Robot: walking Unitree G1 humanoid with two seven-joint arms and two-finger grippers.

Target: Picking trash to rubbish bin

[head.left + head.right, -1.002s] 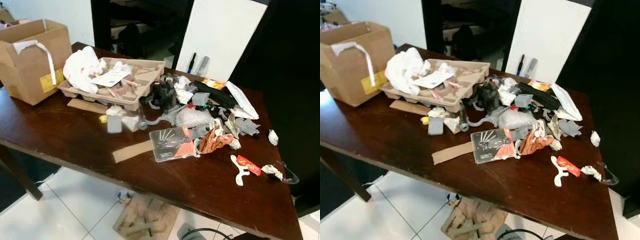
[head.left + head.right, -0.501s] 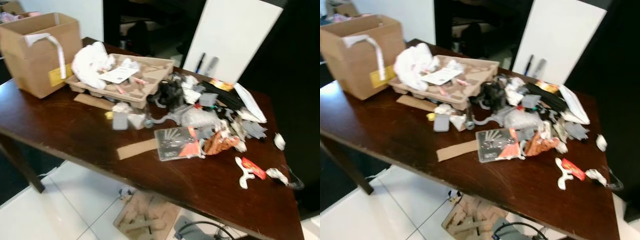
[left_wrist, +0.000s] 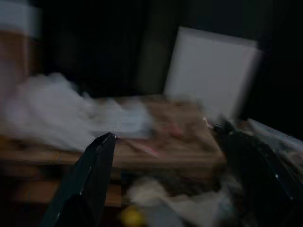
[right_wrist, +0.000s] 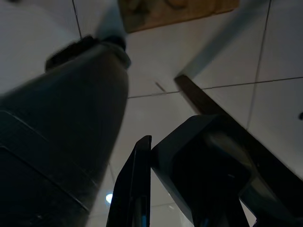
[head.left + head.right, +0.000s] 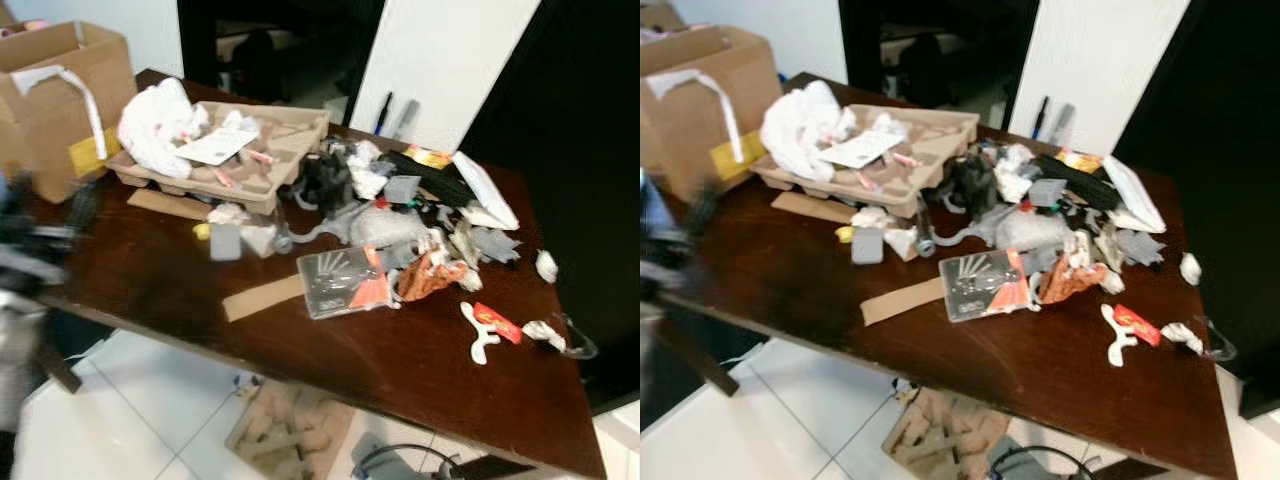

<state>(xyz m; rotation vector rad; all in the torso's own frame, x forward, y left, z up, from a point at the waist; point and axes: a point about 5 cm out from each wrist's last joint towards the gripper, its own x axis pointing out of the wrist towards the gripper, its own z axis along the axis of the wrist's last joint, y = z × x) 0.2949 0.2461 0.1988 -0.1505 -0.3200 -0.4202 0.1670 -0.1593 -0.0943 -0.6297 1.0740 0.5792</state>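
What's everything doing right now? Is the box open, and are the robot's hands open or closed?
cardboard box: open, flaps up
pulp tray: upright, littered
clear pack: lying flat
left end effector: open, raised beside the table, blurred
right end effector: shut, hanging above floor tiles

Dark wooden surface (image 5: pixel 790 270) carries scattered trash: a pulp tray (image 5: pixel 925 150) with a white bag (image 5: pixel 795 125) at its end, cardboard box (image 5: pixel 690 95) at far left, clear blister pack (image 5: pixel 985 285) near centre. Blurred left end effector (image 5: pixel 665 245) at left edge.
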